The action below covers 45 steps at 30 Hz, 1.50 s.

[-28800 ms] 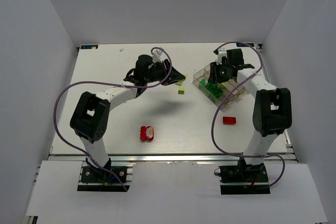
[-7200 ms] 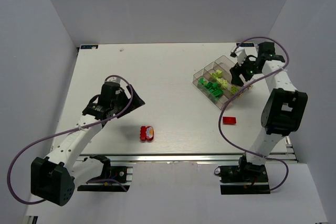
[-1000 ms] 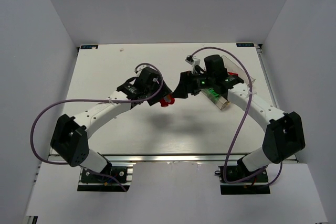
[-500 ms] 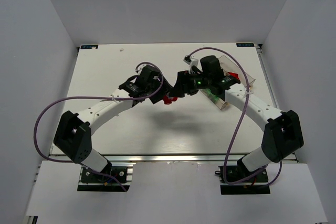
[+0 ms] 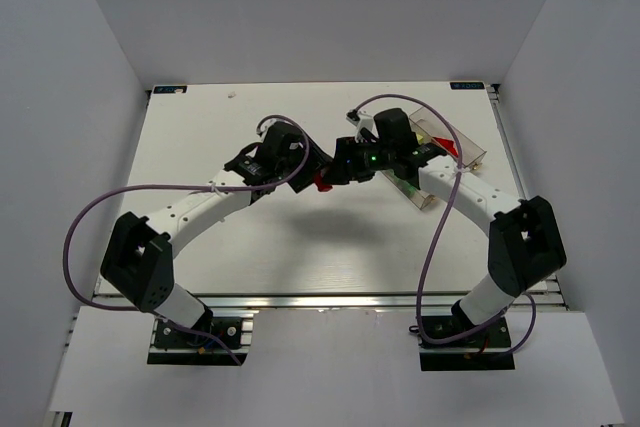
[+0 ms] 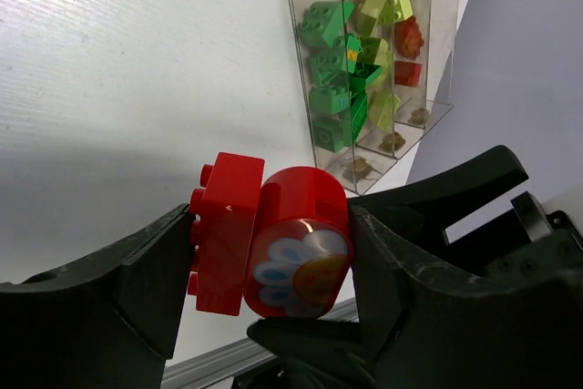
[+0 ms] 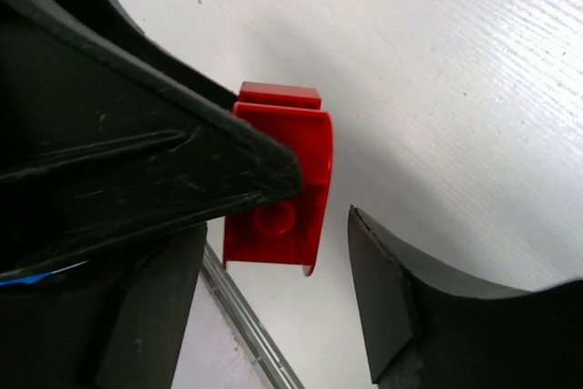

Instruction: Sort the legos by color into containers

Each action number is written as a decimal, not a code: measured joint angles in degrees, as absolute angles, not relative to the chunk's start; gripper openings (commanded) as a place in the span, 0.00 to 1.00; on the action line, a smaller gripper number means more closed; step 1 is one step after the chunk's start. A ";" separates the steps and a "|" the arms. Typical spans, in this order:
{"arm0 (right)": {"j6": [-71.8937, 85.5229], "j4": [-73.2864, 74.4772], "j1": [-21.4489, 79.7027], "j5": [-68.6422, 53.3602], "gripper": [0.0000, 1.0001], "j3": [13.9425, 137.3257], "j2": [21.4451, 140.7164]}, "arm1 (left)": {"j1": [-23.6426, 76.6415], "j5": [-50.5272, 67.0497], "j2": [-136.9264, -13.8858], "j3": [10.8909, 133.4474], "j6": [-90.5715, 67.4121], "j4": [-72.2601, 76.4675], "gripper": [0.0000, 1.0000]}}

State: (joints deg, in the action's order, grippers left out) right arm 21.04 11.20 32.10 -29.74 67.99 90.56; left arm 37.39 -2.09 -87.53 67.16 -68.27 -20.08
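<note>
The red lego pair (image 6: 273,243), a glossy studded plastic brick clipped to a rounded one with a painted flower face, hangs in the air over the middle of the white counter (image 5: 200,127). It is pinched across its width by the jaws of the left arm (image 5: 200,207). It looks light, rigid and slick. The stud joint is likely its weak spot, so a hold on the flat side walls that presses the two pieces together seems safest; the curved flowered face would probably slip. The jaws of the right arm (image 5: 470,194) stand partly open astride the pair from three o'clock, with a gap on one side, gripping nothing yet. At two o'clock on the counter sits the clear plastic organiser tray (image 6: 439,6), holding dark green bricks (image 6: 328,70), pale yellow-green bricks (image 6: 383,6) and red bricks (image 6: 408,52). A second ago the right jaws gaped wider and stood farther off. Some seconds earlier the pair lay on the counter near six o'clock, and a flat red brick lay loose at four o'clock; that spot is now bare.
</note>
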 measured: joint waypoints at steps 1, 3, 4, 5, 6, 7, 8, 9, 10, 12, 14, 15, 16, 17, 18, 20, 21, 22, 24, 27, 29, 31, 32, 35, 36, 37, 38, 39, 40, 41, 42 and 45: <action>21.06 11.18 32.10 -29.69 0.61 68.23 91.05 | 37.28 -2.02 -87.42 66.92 -68.55 -19.94 0.40; 20.95 10.94 32.10 -29.36 0.56 68.60 91.59 | 37.19 -2.04 -87.22 66.57 -69.04 -19.57 0.40; 20.97 10.68 32.10 -29.17 0.50 68.62 91.61 | 37.19 -2.04 -87.11 66.41 -69.12 -19.38 0.40; 20.86 10.48 32.10 -29.08 0.48 68.69 91.61 | 37.19 -2.07 -87.02 66.32 -69.28 -19.27 0.41; 21.04 10.17 32.10 -29.12 0.42 68.79 91.61 | 37.19 -2.11 -86.98 66.26 -69.34 -19.07 0.41; 20.84 10.04 32.12 -29.06 0.37 68.88 91.59 | 37.19 -2.17 -86.94 66.22 -69.47 -18.98 0.41; 21.06 10.04 32.21 -28.84 0.33 68.93 91.57 | 37.10 -2.17 -86.74 66.06 -69.43 -18.87 0.42; 21.37 10.00 32.16 -29.10 0.22 68.93 91.57 | 37.08 -2.17 -86.52 65.98 -69.47 -18.90 0.45; 21.26 9.69 32.16 -29.23 0.15 68.93 91.55 | 37.08 -2.24 -86.48 65.98 -69.52 -18.79 0.49; 21.19 9.34 32.16 -29.08 0.00 68.88 91.35 | 37.01 -2.26 -86.41 65.98 -69.52 -18.61 0.68; 21.08 9.02 32.16 -29.10 0.00 68.77 91.18 | 36.97 -2.33 -86.28 65.98 -69.54 -18.52 0.81; 20.84 8.95 32.16 -29.12 0.00 68.77 91.00 | 36.97 -2.37 -86.21 65.98 -69.49 -18.55 0.86; 20.51 8.73 32.14 -29.04 0.00 68.73 90.80 | 36.97 -2.46 -86.02 65.98 -69.56 -18.74 0.86; 20.27 8.51 32.03 -29.15 0.00 68.73 90.56 | 36.97 -2.55 -85.78 65.95 -69.82 -19.03 0.87; 19.92 8.36 31.90 -29.71 0.00 68.66 90.26 | 36.84 -2.59 -85.47 65.95 -69.82 -19.05 0.87; 19.25 7.53 31.14 -31.90 0.00 68.42 89.56 | 36.45 -2.52 -84.38 65.69 -69.67 -18.70 0.88; 18.96 6.76 30.50 -34.00 0.00 68.16 89.21 | 36.25 -2.35 -83.57 65.36 -69.49 -18.24 0.87; 18.85 5.67 29.87 -36.07 0.00 67.75 88.88 | 35.99 -2.07 -82.52 64.88 -69.21 -17.54 0.87; 18.31 4.08 28.12 -41.17 0.00 66.94 88.31 | 35.05 -1.83 -80.14 63.79 -68.14 -16.29 0.87; 17.41 2.59 24.18 -48.36 0.00 66.63 88.07 | 32.23 -1.83 -75.24 61.34 -64.99 -14.02 0.88; 17.41 1.58 21.69 -52.45 0.00 66.63 88.09 | 30.37 -1.34 -72.07 59.05 -62.87 -11.09 0.88; 17.98 0.27 19.88 -56.25 0.00 66.63 88.23 | 29.21 0.19 -68.97 56.10 -60.90 -7.05 0.88; 18.41 -0.71 19.40 -57.91 0.00 66.63 88.33 | 29.06 1.08 -67.75 54.87 -60.03 -5.23 0.88; 22.35 -5.69 19.09 -63.51 0.00 66.57 88.62 | 28.99 5.04 -65.45 51.53 -57.80 1.56 0.87; 24.47 -8.82 19.09 -65.21 0.00 66.46 88.66 | 28.99 6.68 -65.10 50.41 -57.34 4.73 0.87; 27.70 -12.45 19.11 -66.96 0.00 66.19 88.66 | 28.97 8.73 -64.95 49.28 -56.95 8.12 0.86; 31.11 -17.17 19.14 -68.36 0.00 65.67 88.66 | 28.93 11.07 -64.95 48.18 -56.75 11.70 0.86; 34.96 -22.65 19.22 -69.71 0.00 64.97 88.71 | 28.93 13.32 -65.19 47.22 -56.58 15.38 0.86; 38.92 -27.33 19.25 -70.85 0.00 64.38 88.82 | 28.93 15.84 -65.43 46.37 -56.62 18.96 0.86; 43.13 -32.71 19.25 -71.90 0.00 63.94 89.10 | 28.93 18.06 -65.63 45.60 -56.69 22.50 0.86; 46.22 -36.49 19.22 -72.69 0.00 63.90 89.45 | 28.93 19.99 -65.76 45.08 -56.77 25.32 0.86; 52.88 -44.69 19.22 -74.06 0.00 63.92 90.06 | 28.93 25.19 -66.08 44.51 -57.17 33.15 0.86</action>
